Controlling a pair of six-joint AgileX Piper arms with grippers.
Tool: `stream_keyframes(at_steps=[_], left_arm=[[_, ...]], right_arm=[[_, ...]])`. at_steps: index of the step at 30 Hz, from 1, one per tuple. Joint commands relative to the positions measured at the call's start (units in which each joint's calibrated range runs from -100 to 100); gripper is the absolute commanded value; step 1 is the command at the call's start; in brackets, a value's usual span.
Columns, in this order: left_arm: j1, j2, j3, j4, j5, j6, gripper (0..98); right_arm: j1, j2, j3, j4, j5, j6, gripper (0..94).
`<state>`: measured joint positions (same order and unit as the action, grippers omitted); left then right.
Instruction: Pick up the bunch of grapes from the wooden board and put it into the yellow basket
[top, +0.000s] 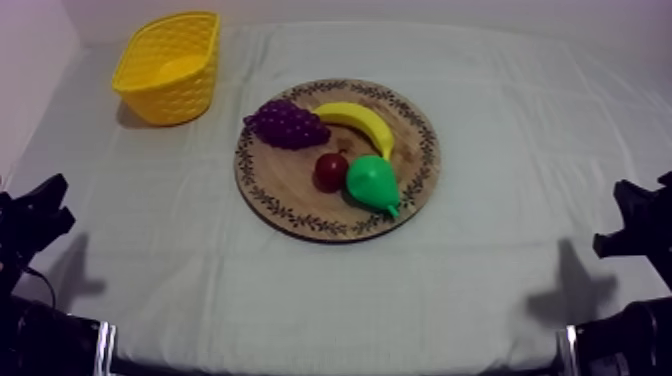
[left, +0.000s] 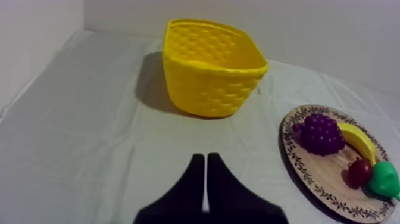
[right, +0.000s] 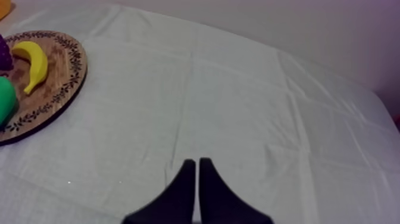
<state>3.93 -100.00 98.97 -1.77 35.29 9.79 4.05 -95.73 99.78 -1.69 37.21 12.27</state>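
Observation:
A purple bunch of grapes (top: 287, 124) lies on the round wooden board (top: 300, 205) at its upper left, beside the banana (top: 358, 124). The yellow basket (top: 172, 66) stands at the back left of the table, apart from the board. My left gripper (top: 40, 205) hovers raised at the table's left side; its fingers (left: 196, 179) lie together as a narrow wedge, shut on nothing, with the basket (left: 211, 65) and the grapes (left: 321, 133) ahead. My right gripper (top: 630, 215) hovers above the table at the right, fingers (right: 190, 179) likewise shut, well away from the board (right: 53, 98).
A small red fruit (top: 330, 171) and a green pear (top: 373, 184) lie on the board in front of the banana. Bare cloth stretches between the board and both grippers. A wall runs along the table's left and back edges.

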Motion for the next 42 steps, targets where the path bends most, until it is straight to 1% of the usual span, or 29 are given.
stream_keyframes(at_steps=[1, 19, 23, 25, 27, 28, 29, 31, 32, 33, 34, 36, 38, 42], left_arm=[[0.01, 0.0, 0.03, -0.01, 0.04, 0.05, 0.0], [0.01, 0.0, 0.03, -0.01, 0.04, 0.0, 0.0], [0.49, 0.03, 0.05, -0.06, 0.26, -2.68, 0.0], [0.86, 0.42, 0.18, -0.52, -0.41, -2.01, 0.0], [1.02, 2.09, 0.2, -0.37, -1.73, -1.5, 0.0], [1.09, 3.51, 0.08, 0.22, -2.8, -1.94, 0.0], [1.13, 5.27, -0.2, 1.59, -4.33, -3.51, 0.0], [1.47, 9.7, -1.58, 6.17, -7.64, -8.9, 0.0], [1.79, 12.25, -2.8, 8.2, -8.95, -11.02, 0.0], [2.17, 14.88, -4.36, 9.62, -9.87, -12.59, 0.0], [2.59, 17.63, -6.13, 10.61, -10.52, -13.72, 0.0], [3.51, 23.15, -10.19, 11.77, -11.35, -15.38, 0.0], [4.33, 28.43, -14.67, 12.33, -11.75, -16.85, 0.0], [5.28, 37.61, -23.41, 12.59, -11.99, -19.3, 0.0]], right_arm=[[0.01, -0.02, -0.01, 0.01, -0.04, 0.01, 0.5], [0.01, -0.02, -0.01, 0.01, -0.04, 0.01, 0.5], [0.01, -0.02, -0.01, 0.01, -0.04, 0.01, 0.5], [0.01, -0.02, -0.01, 0.01, -0.04, 0.01, 0.5], [0.01, -0.02, -0.01, 0.01, -0.04, 0.01, 0.5], [0.01, -0.02, -0.01, 0.01, -0.04, 0.0, 0.5], [0.01, -0.02, -0.01, 0.01, -0.04, 0.0, 0.5], [0.01, -0.02, -0.01, 0.01, -0.04, 0.01, 0.5], [0.01, -0.02, -0.01, 0.01, -0.04, 0.0, 0.5], [0.01, -0.02, -0.01, 0.01, -0.04, 0.0, 0.5], [0.01, -0.02, -0.01, 0.01, -0.04, 0.0, 0.5], [0.01, -0.02, -0.01, 0.01, -0.04, 0.01, 0.5], [0.01, -0.02, -0.01, 0.01, -0.04, 0.01, 0.5], [0.01, -0.02, -0.01, 0.01, -0.04, 0.01, 0.5]])
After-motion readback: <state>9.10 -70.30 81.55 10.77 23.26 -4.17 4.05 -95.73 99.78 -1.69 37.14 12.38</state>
